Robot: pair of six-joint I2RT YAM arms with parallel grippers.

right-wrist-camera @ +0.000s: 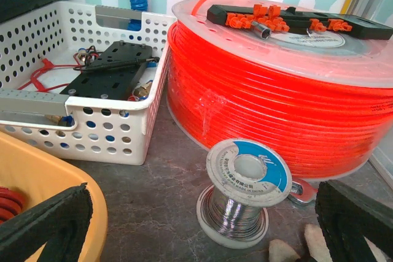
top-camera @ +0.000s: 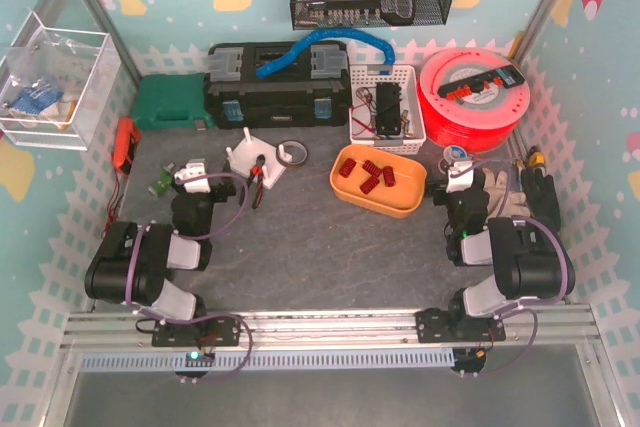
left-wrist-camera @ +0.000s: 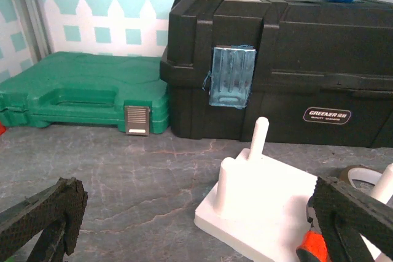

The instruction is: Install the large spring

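Several red springs (top-camera: 362,172) lie in an orange-yellow tray (top-camera: 400,202) at the table's middle right. One spring (right-wrist-camera: 8,203) shows over the tray rim (right-wrist-camera: 73,179) in the right wrist view. A white peg fixture (top-camera: 252,158) stands left of the tray; in the left wrist view (left-wrist-camera: 270,207) its pegs are bare. My left gripper (top-camera: 190,171) is open and empty, just left of the fixture (left-wrist-camera: 196,228). My right gripper (top-camera: 462,176) is open and empty, right of the tray (right-wrist-camera: 202,237).
A black toolbox (top-camera: 275,87) and a green case (top-camera: 170,102) stand behind. A white basket (top-camera: 385,107), an orange filament reel (top-camera: 475,97) and a solder spool (right-wrist-camera: 245,194) are at back right. Orange-handled pliers (top-camera: 258,175) lie by the fixture, a tape roll (top-camera: 292,152) behind it.
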